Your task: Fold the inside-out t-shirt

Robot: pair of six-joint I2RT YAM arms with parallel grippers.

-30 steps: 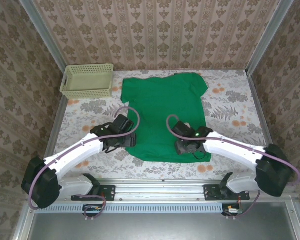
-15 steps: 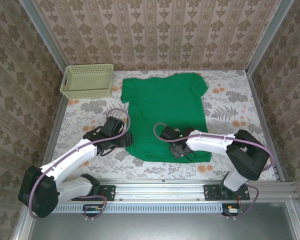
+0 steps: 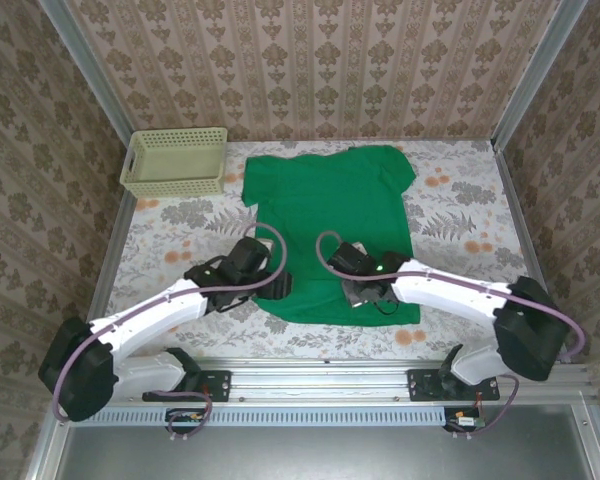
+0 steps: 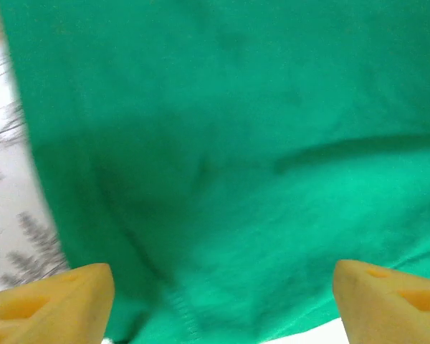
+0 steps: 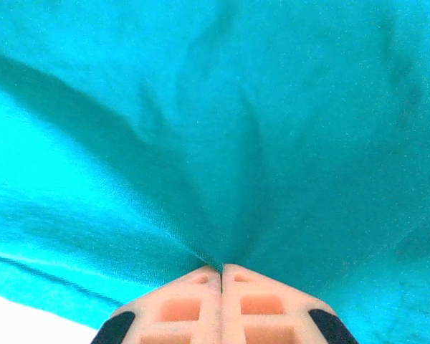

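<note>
Down at the near edge of the table (image 3: 460, 215), right in front of the arm bases, is where the action is. The green t-shirt (image 3: 330, 215) lies spread flat in the middle of the table, neck and sleeves at the far end, hem toward the arms.

The right gripper (image 3: 363, 292) is down on the hem end, a bit right of centre. Its wrist cam shows the fingertips (image 5: 193, 287) pressed together on a pinch of cloth, with creases fanning out from the nip, so that one's clamped on the shirt. The left gripper (image 3: 278, 285) sits over the near left corner of the hem. Its two yellow fingers (image 4: 57, 297) are spread wide apart with green cloth between and below them, and nothing's gripped as far as I can see.

My read: this is the grab-the-hem step, half done. The next move would be the left side moving over beside the right gripper and closing on actual cloth, not just skating over it. Then the right gripper would open as the left one closes. An uneven lift would probably skew the fold.

Head count: one t-shirt, one pale basket (image 3: 175, 160) at the far left corner near the shirt's sleeve, two arms, two grippers.
</note>
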